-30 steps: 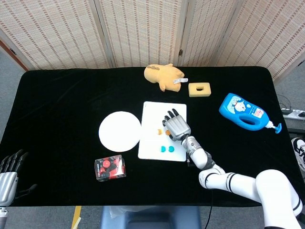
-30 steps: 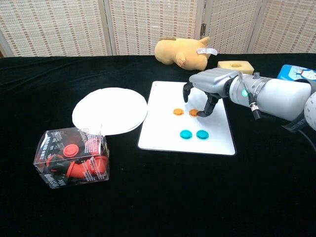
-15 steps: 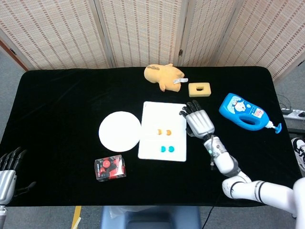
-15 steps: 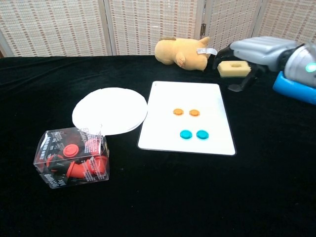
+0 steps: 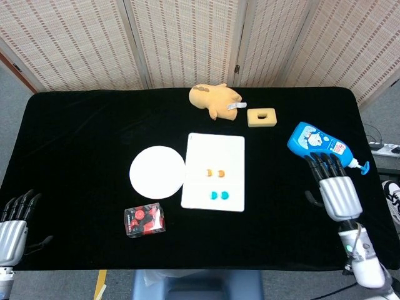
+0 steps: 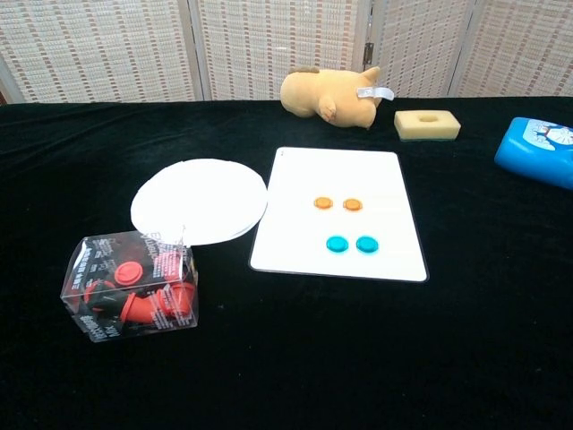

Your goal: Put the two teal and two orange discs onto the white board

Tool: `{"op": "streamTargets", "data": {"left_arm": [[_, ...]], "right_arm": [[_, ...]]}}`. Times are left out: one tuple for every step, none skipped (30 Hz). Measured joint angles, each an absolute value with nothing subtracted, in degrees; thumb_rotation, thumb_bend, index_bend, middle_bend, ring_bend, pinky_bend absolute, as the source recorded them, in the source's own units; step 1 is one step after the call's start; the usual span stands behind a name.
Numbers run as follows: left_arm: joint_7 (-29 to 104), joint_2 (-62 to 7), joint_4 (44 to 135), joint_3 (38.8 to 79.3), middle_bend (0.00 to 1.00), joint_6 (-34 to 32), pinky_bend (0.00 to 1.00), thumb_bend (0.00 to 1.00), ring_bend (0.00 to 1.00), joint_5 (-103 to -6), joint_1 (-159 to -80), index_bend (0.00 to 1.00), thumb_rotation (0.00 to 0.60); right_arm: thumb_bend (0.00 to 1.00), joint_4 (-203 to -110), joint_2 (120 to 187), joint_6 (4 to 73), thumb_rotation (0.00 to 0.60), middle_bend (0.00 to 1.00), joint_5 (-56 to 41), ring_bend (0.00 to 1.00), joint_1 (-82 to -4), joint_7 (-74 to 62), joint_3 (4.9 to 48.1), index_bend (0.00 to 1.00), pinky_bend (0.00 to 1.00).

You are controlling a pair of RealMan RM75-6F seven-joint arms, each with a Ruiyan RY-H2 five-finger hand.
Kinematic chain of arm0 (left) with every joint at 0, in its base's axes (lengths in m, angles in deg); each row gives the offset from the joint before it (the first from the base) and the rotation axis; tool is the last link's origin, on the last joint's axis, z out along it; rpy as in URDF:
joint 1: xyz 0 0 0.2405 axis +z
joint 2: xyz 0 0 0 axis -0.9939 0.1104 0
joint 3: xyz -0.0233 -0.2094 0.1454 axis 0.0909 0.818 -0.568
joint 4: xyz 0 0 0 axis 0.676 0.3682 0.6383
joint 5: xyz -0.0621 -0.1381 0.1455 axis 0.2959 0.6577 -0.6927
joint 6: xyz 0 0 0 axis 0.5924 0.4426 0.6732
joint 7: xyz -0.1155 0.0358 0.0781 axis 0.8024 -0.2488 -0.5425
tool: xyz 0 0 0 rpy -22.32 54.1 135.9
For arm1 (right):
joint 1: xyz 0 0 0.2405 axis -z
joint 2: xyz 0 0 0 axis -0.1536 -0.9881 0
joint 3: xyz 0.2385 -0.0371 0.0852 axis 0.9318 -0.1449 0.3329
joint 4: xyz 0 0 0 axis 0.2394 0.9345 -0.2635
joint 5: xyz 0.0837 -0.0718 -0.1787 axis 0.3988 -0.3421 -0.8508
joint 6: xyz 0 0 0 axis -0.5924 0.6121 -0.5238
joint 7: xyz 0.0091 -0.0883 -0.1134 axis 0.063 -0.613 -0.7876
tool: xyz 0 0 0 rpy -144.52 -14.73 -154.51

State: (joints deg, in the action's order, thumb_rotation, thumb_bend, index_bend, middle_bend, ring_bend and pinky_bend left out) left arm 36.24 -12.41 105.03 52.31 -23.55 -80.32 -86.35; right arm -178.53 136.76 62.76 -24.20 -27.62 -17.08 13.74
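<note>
The white board (image 5: 215, 150) (image 6: 338, 179) lies in the middle of the black table. On it sit two orange discs (image 5: 215, 172) (image 6: 337, 204) side by side and, nearer to me, two teal discs (image 5: 218, 195) (image 6: 351, 244). My right hand (image 5: 335, 187) hovers over the table's right part, well clear of the board, fingers straight and apart, holding nothing. My left hand (image 5: 14, 220) sits at the lower left corner of the head view, fingers spread and empty. Neither hand shows in the chest view.
A white round plate (image 5: 157, 172) (image 6: 199, 200) lies left of the board. A clear box of red pieces (image 5: 144, 220) (image 6: 132, 287) stands near the front. A yellow plush toy (image 5: 214, 98), a yellow sponge ring (image 5: 261, 117) and a blue bottle (image 5: 320, 145) lie at the back and right.
My right hand has lifted off the board, leaving the orange disc there, and has drawn back to the right, out of the chest view. The left hand has barely moved.
</note>
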Motion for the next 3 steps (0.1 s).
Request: {"op": "streamTargets", "data": {"left_arm": [[35.93,-12.36,105.29,52.35,0.00,-23.54,0.00,0.13,0.00,-80.24,-86.37,0.00,0.600],[35.57,-12.29,105.62,52.40,0.00,-23.57,0.00,0.13,0.00,-80.18,-86.39,0.00,0.600],[35.31,-12.25,105.85,52.44,0.00,-23.64,0.00,0.13,0.00,-80.16,-86.40,0.00,0.600]], "right_arm": [[0.27,-178.40,136.46,63.98,0.600,0.03,-24.89,0.01,-26.25,-15.80,13.30,0.00,0.00],[0.27,-178.22,136.19,65.08,0.600,0.03,-25.54,0.01,-24.97,-14.63,12.92,0.00,0.00],[0.27,-177.91,135.92,66.38,0.600,0.03,-26.26,0.01,-23.44,-13.34,12.51,0.00,0.00]]}}
